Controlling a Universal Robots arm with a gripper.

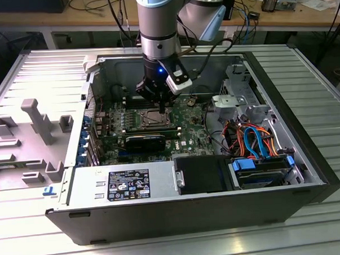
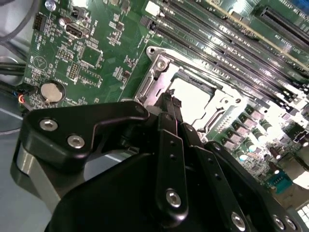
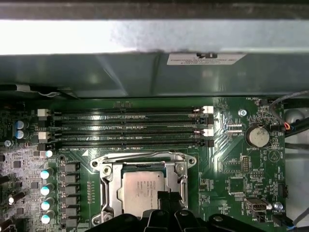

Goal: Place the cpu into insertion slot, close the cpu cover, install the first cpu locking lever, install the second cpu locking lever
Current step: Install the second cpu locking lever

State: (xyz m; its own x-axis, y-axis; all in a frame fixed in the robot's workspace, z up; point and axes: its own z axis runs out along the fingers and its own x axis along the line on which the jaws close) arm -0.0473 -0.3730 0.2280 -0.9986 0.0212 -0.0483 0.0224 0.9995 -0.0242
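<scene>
The cpu (image 3: pixel 141 189) lies flat in the socket on the green motherboard, its silvery top up; it also shows bright in the second wrist view (image 2: pixel 195 93). The cpu cover (image 3: pixel 107 180) lies down around it as a silvery frame, seen too in the second wrist view (image 2: pixel 157 72). My gripper (image 2: pixel 171 100) is shut, its dark fingertips pressed together with nothing between them, right over the socket's edge beside the chip. In the first wrist view the gripper (image 3: pixel 169 199) overlaps the chip's corner. In the exterior view the gripper (image 1: pixel 161 110) hangs low over the socket (image 1: pixel 149 118). I can make out the locking levers.
Several black memory slots (image 3: pixel 125 128) run alongside the socket, with a row of capacitors (image 3: pixel 46 191) and a coin battery (image 3: pixel 256 136) nearby. The case's metal wall (image 3: pixel 145 72) rises close behind. Drive cages and coloured cables (image 1: pixel 252 138) fill the case at the exterior view's right.
</scene>
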